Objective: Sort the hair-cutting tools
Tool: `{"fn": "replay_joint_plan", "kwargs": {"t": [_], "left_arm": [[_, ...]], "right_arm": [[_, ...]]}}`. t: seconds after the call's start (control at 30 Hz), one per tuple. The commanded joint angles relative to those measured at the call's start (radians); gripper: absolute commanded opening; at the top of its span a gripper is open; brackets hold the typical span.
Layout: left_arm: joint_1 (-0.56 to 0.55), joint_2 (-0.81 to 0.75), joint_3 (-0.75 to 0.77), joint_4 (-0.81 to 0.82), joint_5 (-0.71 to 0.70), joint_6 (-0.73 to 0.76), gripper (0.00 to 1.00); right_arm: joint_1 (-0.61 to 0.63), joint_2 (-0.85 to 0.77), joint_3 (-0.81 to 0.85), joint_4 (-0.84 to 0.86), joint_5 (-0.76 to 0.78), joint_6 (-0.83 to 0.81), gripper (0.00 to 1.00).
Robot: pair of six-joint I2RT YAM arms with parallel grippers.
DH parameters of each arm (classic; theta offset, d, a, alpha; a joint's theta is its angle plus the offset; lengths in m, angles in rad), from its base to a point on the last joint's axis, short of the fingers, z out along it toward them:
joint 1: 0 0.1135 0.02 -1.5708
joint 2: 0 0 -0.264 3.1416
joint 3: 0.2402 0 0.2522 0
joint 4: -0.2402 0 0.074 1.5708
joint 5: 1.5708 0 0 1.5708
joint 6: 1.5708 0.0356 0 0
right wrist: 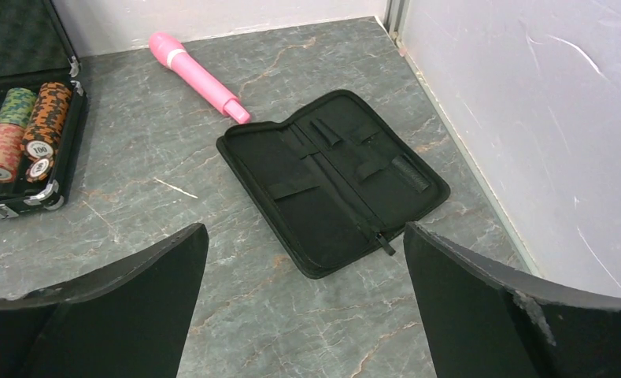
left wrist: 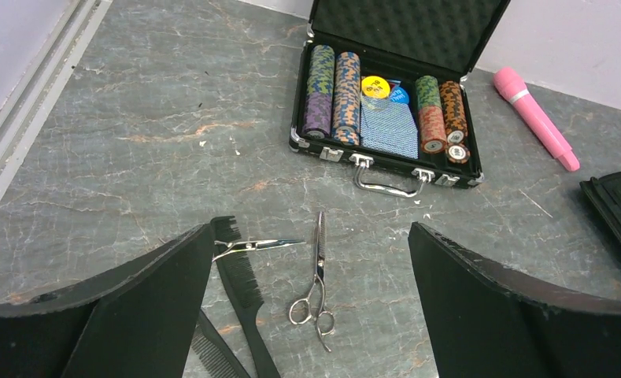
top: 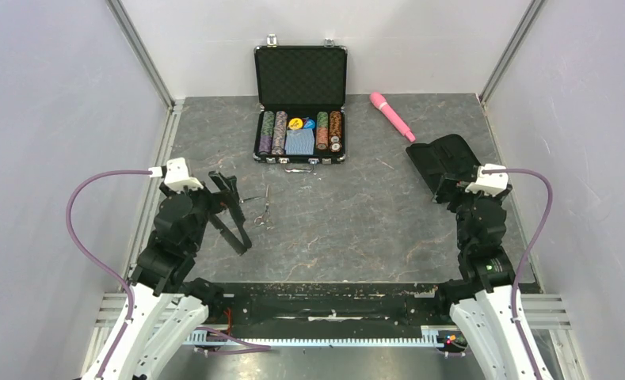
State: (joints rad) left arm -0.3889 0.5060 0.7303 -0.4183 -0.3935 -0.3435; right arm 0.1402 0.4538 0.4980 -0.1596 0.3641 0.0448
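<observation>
Left pincer wide open, empty; scissors on counter below gap, comb beside left finger, chip case ahead. Right pincer open, pouch ahead.

Grey marbled table carries a chip case, pink wand, open pouch, scissors and combs.

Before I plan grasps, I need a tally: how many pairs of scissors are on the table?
2. The larger pair lies in front of the chip case, rings toward the arms. The smaller pair lies across a comb's top end, handles hidden behind a finger of the left hand.
</observation>
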Motion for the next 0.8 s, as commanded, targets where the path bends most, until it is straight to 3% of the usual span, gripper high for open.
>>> {"fn": "replay_joint_plan", "kwargs": {"t": [0.0,0.33,0.5,0.77], "left_arm": [[-0.004,-0.001,0.002,0.038,0.009,-0.003,1.00],[-0.004,0.040,0.031,-0.028,-0.051,-0.034,1.00],[-0.004,0.130,0.068,-0.077,-0.035,-0.057,1.00],[-0.003,0.328,0.148,-0.196,0.052,-0.088,1.00]], "right_arm": [[0.002,0.007,0.047,-0.001,-0.032,0.028,0.98],[0.002,0.232,0.142,-0.118,-0.167,0.053,0.98],[0.002,0.365,0.224,-0.199,-0.130,0.143,0.98],[0.002,0.323,0.147,-0.136,-0.302,0.109,0.98]]}}
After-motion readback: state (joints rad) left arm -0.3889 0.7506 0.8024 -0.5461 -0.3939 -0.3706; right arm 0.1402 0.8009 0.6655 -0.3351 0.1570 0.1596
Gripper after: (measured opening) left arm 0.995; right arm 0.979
